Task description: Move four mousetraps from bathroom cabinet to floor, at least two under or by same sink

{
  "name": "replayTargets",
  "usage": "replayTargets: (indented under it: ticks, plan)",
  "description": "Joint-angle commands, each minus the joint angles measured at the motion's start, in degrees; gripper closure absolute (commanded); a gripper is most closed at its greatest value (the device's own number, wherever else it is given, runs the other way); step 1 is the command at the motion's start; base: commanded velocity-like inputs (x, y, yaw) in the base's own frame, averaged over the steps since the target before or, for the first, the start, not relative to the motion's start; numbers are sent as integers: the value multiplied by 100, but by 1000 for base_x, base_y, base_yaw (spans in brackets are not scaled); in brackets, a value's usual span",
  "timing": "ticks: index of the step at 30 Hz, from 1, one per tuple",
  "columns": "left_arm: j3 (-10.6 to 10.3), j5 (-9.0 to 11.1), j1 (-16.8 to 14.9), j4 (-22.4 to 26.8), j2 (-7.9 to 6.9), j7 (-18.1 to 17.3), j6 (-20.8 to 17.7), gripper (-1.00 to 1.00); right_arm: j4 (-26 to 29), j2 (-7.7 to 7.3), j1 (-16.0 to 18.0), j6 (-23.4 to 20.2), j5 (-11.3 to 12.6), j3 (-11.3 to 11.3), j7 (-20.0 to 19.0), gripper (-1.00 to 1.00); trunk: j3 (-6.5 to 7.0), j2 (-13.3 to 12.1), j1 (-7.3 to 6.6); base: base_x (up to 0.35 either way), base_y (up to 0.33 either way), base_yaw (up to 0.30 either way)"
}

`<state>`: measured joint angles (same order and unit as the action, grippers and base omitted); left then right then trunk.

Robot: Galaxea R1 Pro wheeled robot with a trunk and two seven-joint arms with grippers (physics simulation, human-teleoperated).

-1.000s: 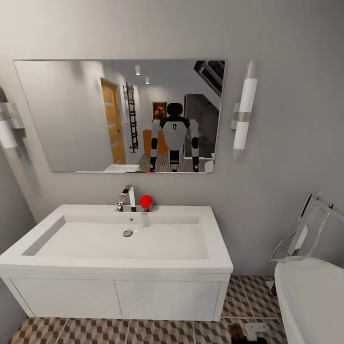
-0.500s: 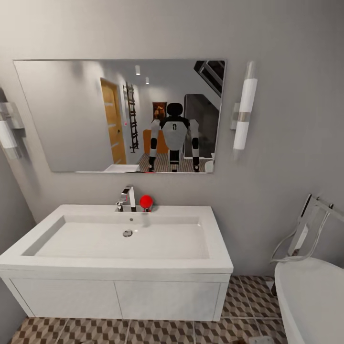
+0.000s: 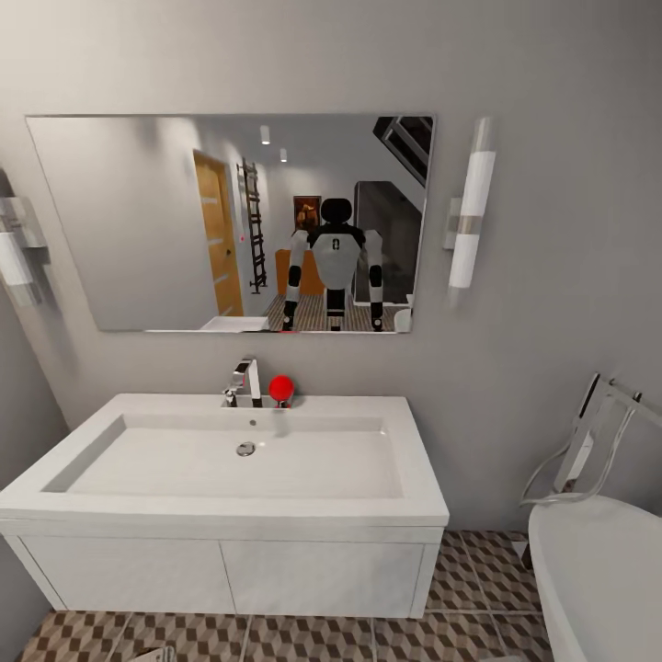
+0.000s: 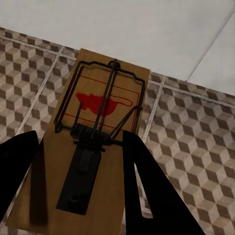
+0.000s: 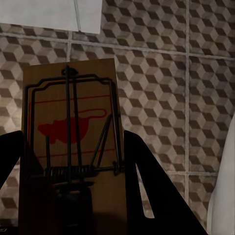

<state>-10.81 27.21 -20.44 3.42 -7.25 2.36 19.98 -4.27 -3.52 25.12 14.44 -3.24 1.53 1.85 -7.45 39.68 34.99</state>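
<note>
Left wrist view puts me right over the left gripper (image 4: 78, 183): its two dark fingers (image 4: 147, 191) sit on either side of a mousetrap (image 4: 93, 132), a brown wooden board with a black wire bar, a coil spring and a red mouse print, and they look clamped on its near end. Below it lies the bathroom floor (image 4: 196, 142), tiled in a brown-and-beige cube pattern with pale grout, and past the trap's far end a white vanity front (image 4: 127, 29) begins.

On the other arm, the right gripper (image 5: 73, 188) holds a second mousetrap (image 5: 73, 117) the same way, fingers (image 5: 152, 191) closed against its two long edges. This board sits in shadow, above the same cube tiles (image 5: 156, 78). A white panel (image 5: 49, 12) shows beyond it, and a curved white surface (image 5: 223, 196) edges in at one side.

From the head view, nearest me is the strip of patterned floor (image 3: 303, 639) at the foot of the vanity. A small pale object (image 3: 156, 654) pokes in at the bottom edge; I cannot tell what it is. Above stands the bathroom sink (image 3: 230, 460), a wide shallow white basin with a chrome faucet (image 3: 245, 382) and a red ball (image 3: 280, 388) just beside the faucet. To the right is a rounded white tub (image 3: 598, 570). On the wall behind hangs a mirror (image 3: 230, 221) between two tube lights (image 3: 471, 216), reflecting the robot (image 3: 335, 262).
</note>
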Motion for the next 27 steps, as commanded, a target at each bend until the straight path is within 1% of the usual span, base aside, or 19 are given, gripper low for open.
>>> replayTargets:
  ticks: [1,8,17,24,27]
  plan:
    - [-51,24,-4,0,-4,26,14,100,-24,0,11,45,-23,13,8,100,-9,8,2,0,0,0]
    - [-53,22,-4,-1,-13,24,14,100,-14,0,11,72,-81,21,9,100,-9,8,2,17,0,0]
    - [-57,19,-4,-8,-11,19,10,100,-12,0,11,85,-89,31,9,100,-9,8,2,217,0,0]
    - [-62,17,-4,-8,-2,19,14,100,-12,-4,11,86,-85,31,9,100,-9,8,2,21,4,0]
    - [-59,18,-4,-8,-16,18,8,100,-12,-5,11,86,-86,31,9,100,-9,8,2,2,177,0]
